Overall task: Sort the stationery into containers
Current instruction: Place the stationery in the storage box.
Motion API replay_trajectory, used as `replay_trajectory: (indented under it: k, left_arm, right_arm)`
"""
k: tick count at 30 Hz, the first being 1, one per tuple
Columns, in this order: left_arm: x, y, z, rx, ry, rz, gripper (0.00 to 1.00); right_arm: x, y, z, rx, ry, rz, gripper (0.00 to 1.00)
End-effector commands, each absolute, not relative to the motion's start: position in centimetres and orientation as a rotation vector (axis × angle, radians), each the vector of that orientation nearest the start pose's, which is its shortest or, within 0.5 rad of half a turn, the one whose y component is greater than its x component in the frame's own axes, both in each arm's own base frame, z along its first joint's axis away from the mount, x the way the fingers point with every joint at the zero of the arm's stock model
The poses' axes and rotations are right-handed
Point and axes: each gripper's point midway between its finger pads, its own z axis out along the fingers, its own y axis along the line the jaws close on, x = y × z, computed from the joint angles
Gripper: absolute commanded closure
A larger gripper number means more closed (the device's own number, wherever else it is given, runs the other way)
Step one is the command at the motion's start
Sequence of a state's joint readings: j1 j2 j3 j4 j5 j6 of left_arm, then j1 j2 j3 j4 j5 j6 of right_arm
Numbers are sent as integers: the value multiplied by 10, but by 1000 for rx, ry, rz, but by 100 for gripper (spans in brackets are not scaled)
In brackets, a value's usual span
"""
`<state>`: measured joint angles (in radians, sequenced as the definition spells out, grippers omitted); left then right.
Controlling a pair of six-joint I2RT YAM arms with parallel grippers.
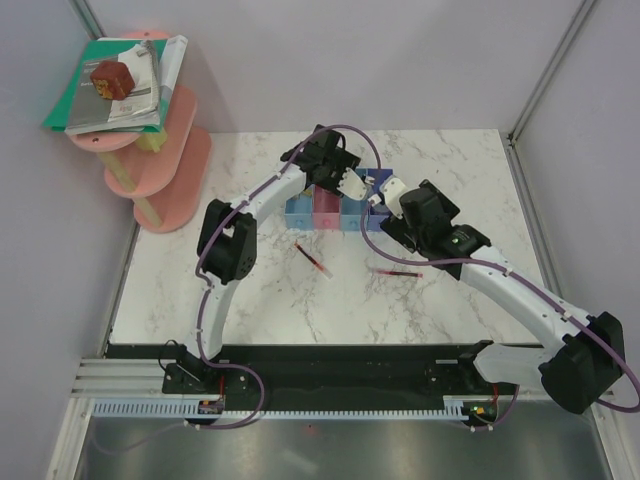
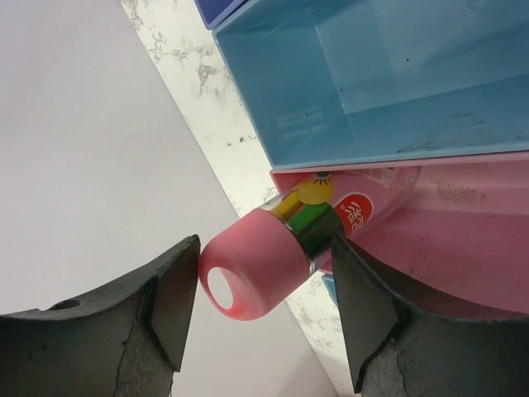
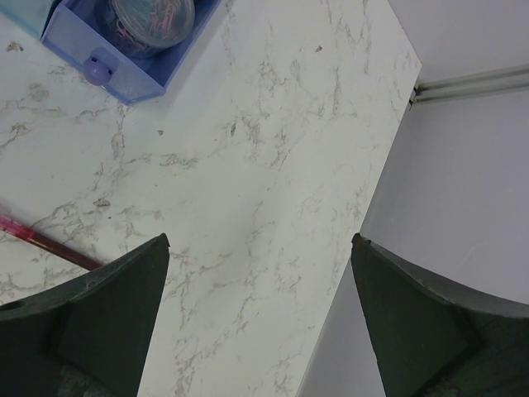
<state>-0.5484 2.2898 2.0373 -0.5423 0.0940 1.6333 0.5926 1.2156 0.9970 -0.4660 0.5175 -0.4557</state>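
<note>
The pink-capped tube (image 2: 331, 211) lay tilted with its body inside the pink tray (image 2: 471, 240) and its cap jutting out over the rim. The cap sat right between the fingers of the left gripper (image 2: 264, 248). The fingers were part open around it, one dark pad on each side of the cap. Just beyond the fingertips, on the far side of the pink tray, sat a light blue tray (image 2: 397, 132) of the same joined row, with nothing showing inside it. Between the fingers, beyond the cap, ran a strip of marbled table (image 2: 207, 107). Seen from above, the left gripper (image 1: 352, 185) hung over the row of trays and the right gripper (image 1: 385, 195) sat close beside it, the two nearly nose to nose. The right gripper (image 3: 260, 244) had its fingers spread wide, with only bare marble between them. Ahead of it and to its left stood the darker blue tray (image 3: 124, 78), holding a clear round roll (image 3: 145, 21). Back toward the arm bases from the left gripper lay a red pen with a pale end (image 1: 312, 258), and under the right forearm lay a darker red pen (image 1: 398, 272), both well apart from the trays. One of the two showed beside a finger at the edge of the right wrist view, though which one could not be told. Far off to the left of both grippers stood a tiered pink shelf (image 1: 170, 175) with a stack of books (image 1: 130, 100) on top.
</note>
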Motion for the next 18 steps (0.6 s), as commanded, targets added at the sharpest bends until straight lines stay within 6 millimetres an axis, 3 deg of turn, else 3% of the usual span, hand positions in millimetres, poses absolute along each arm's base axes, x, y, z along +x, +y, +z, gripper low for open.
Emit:
replay_trajectory:
  k: [1, 2, 5, 6, 7, 12, 13, 15, 16, 17, 18]
  left_arm:
    - [546, -314, 177, 2059, 962, 472, 29]
    - [542, -313, 184, 2053, 954, 475, 29]
    - [531, -308, 182, 2059, 976, 452, 29]
    - [525, -305, 195, 2036, 978, 454, 29]
    - [520, -303, 191, 2040, 989, 437, 29]
    - [498, -293, 231, 1946, 1024, 406, 29]
    - [488, -289, 248, 1920, 1010, 404, 29]
    - [470, -281, 252, 1938, 1004, 384, 29]
    - [456, -278, 270, 1928, 970, 372, 29]
    - [445, -273, 272, 1949, 964, 354, 30]
    - [427, -265, 253, 2021, 982, 305, 30]
  right_arm:
    - [326, 93, 207, -802, 2008, -487, 2]
    - [326, 93, 208, -799, 2005, -487, 2]
    - [327, 93, 212, -798, 1998, -489, 2]
    - [327, 92, 213, -797, 1995, -488, 2]
    - [327, 93, 213, -801, 1994, -486, 2]
    - [320, 94, 213, -858, 1995, -455, 2]
    - [318, 97, 212, -876, 1995, -430, 2]
    - [312, 99, 207, -938, 2014, -404, 2]
    - [310, 101, 207, -959, 2014, -392, 2]
    - [307, 107, 202, -1007, 2015, -352, 2]
    - [299, 106, 193, -1102, 2030, -349, 2]
